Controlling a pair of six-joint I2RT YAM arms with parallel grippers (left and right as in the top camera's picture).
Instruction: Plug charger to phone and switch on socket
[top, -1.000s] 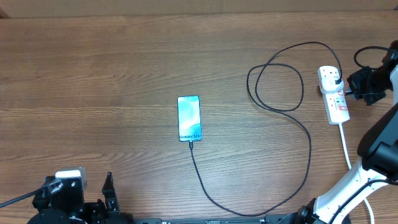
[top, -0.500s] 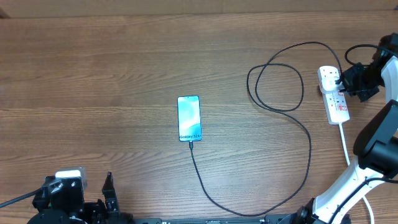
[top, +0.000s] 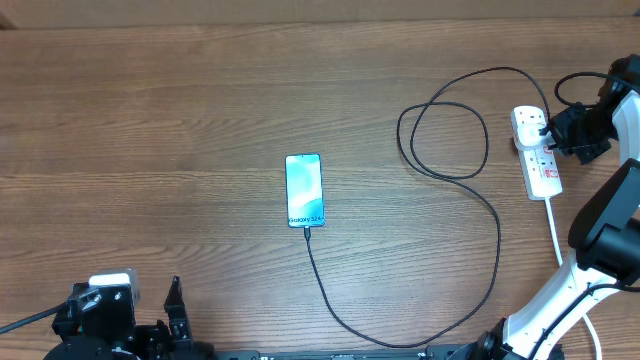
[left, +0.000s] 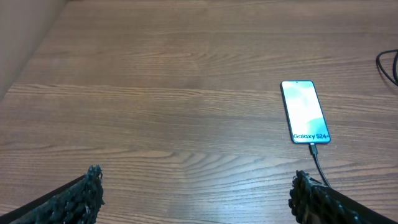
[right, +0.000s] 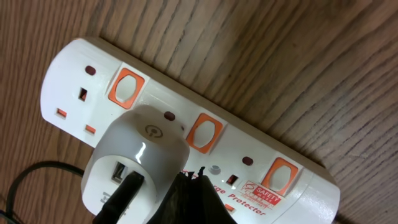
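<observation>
The phone (top: 304, 189) lies flat mid-table with its teal screen lit; it also shows in the left wrist view (left: 304, 112). The charger, a thin black cable (top: 497, 230), is plugged into the phone's near end, and its connector shows in the left wrist view (left: 313, 147). The cable loops across the table to a white adapter (right: 140, 158) seated in the socket, a white power strip (top: 545, 170) with orange-red switches (right: 204, 132). My right gripper (right: 193, 175) is shut, its tips on the strip (right: 292, 186) beside the adapter, just below the middle switch. My left gripper (left: 199, 196) is open and empty near the table's front left.
The strip's white cord (top: 555, 230) runs toward the front edge beside my right arm's base (top: 545, 320). The black cable forms a loop (top: 440, 135) left of the strip. A wall or board edge rises at the left in the left wrist view (left: 25, 37).
My right gripper has moved only slightly at the power strip beside the adapter. The phone, the cable and my left arm have not moved.
</observation>
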